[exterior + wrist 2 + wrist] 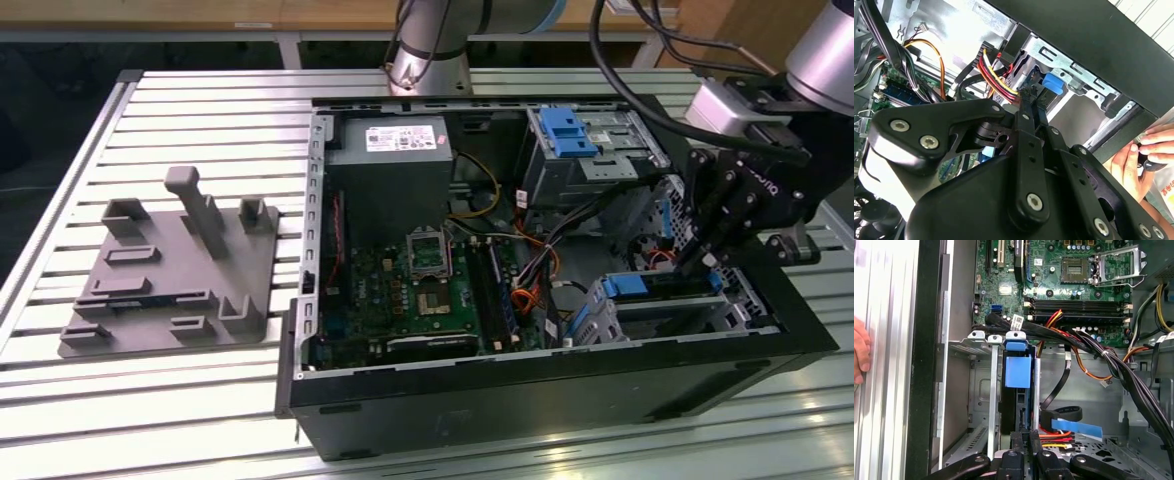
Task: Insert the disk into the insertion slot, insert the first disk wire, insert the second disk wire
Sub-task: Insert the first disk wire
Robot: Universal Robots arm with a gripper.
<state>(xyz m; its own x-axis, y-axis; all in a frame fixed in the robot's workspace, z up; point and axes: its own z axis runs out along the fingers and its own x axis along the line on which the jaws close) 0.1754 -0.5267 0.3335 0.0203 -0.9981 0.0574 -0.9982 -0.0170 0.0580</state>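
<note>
My black gripper [1025, 435], pinched shut on what I cannot tell, hangs at the blue-framed grey disk [1017, 371] seated in the grey metal slot [980, 390]; wiring seems unfinished.

I log: exterior view high above the case [534, 390], looking down; both wrist views close inside it, sharing the disk [1017, 372].

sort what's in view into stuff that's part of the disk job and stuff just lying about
Job: disk in blue carrier, insertion slot, red-yellow-black wire bundle, black flat cable, gripper.
Lying about: grey fixture plate, power supply, upper drive cage with blue clip, motherboard, person's hand.
</note>
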